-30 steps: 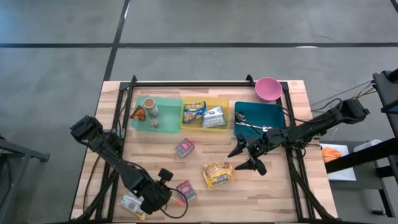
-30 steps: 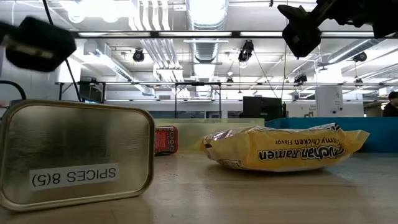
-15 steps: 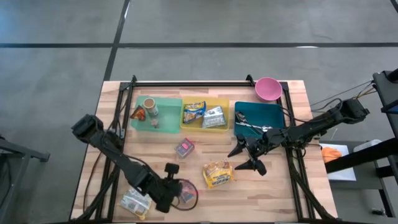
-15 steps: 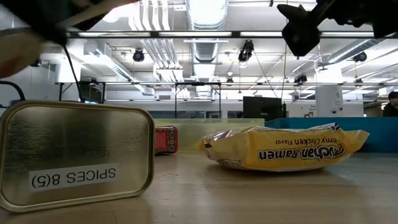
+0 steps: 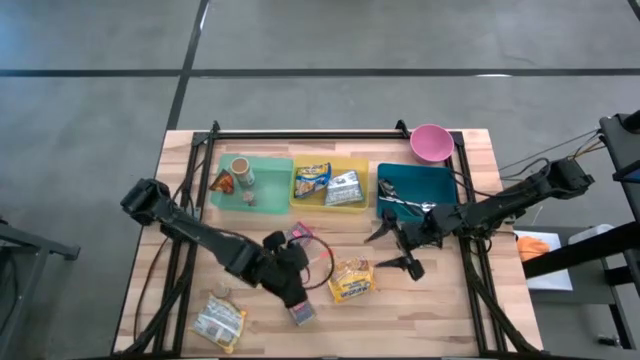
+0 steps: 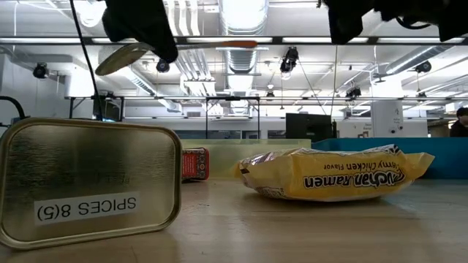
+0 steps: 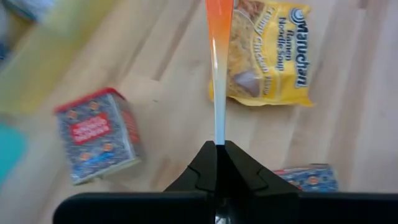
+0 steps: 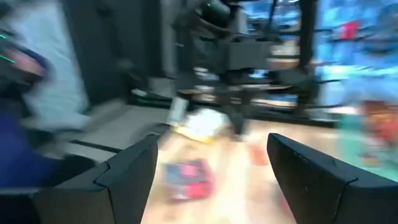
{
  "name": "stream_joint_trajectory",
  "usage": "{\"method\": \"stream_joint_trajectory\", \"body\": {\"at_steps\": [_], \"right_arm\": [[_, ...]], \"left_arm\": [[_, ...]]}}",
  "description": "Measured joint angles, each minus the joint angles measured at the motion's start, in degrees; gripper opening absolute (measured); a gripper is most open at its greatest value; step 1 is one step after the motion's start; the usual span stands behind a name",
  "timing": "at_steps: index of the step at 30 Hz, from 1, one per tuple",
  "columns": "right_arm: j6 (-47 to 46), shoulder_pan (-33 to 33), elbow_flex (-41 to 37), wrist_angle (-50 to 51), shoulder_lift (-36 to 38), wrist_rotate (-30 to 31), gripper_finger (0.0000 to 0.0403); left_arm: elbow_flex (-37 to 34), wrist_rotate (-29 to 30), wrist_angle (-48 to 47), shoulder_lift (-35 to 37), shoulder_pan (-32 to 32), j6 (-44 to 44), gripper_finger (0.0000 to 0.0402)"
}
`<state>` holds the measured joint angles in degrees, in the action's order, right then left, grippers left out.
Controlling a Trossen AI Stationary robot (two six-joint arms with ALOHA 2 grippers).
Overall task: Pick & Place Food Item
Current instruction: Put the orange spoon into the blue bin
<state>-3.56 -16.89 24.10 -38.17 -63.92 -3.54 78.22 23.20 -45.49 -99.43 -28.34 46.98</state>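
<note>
My left gripper hangs above the table's middle, left of the yellow ramen packet, and is shut on a spoon with a metal bowl and an orange handle. A red spice box lies just beyond it and another nearer the front edge. A silvery packet lies flat at the front left. My right gripper hovers open to the right of the ramen, with nothing between its fingers. My left gripper pinches the spoon's handle at its pale part between its two shut fingers. The fingers slant down from the table's left. The orange end sticks out ahead of them. The spoon lies about level, its bowl clear of the table.
Along the far side stand a green tray, a yellow tray with packets and a teal tray with cutlery, and a pink bowl at the far right corner. A spice tin stands close to the low camera.
My left gripper has risen and gone from the front edge toward the table's middle and the ramen packet, rolling as it went, with the spoon kept between its shut fingers. My right gripper has rolled a little in place.
</note>
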Motion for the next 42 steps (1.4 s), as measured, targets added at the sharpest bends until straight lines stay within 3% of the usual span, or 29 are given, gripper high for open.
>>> {"method": "stream_joint_trajectory", "body": {"at_steps": [7, 12, 19, 27, 33, 42], "right_arm": [[12.36, -1.71, 0.0, 7.29, -0.07, 15.91, 0.0297], [19.68, -5.05, 0.31, 7.12, -0.07, 20.81, 0.0297], [26.13, -9.37, 4.94, 7.14, -2.89, 28.01, 0.0297], [34.13, -11.79, 16.34, 7.89, -14.14, 35.92, 0.0297], [35.8, -11.99, 23.31, 13.83, -21.44, 37.18, 0.0297], [36.6, -12.65, 29.54, 17.56, -25.58, 39.75, 0.0297]], "left_arm": [[-0.03, -13.51, 5.37, 1.91, 5.98, -4.23, 0.0011], [-0.24, -21.26, 7.35, 5.1, 10.24, -6.19, 0.0011], [-2.07, -33.2, 18.77, 8.19, 15.98, -6.51, 0.0011], [-2.19, -37.29, 18.86, 8.41, 17.37, -7.12, 0.0011], [-2.19, -38.73, 18.88, 8.41, 17.4, -8.22, 0.0011], [-2.64, -39.36, 17.57, 8.41, 17.25, -9.31, 0.0011]]}}
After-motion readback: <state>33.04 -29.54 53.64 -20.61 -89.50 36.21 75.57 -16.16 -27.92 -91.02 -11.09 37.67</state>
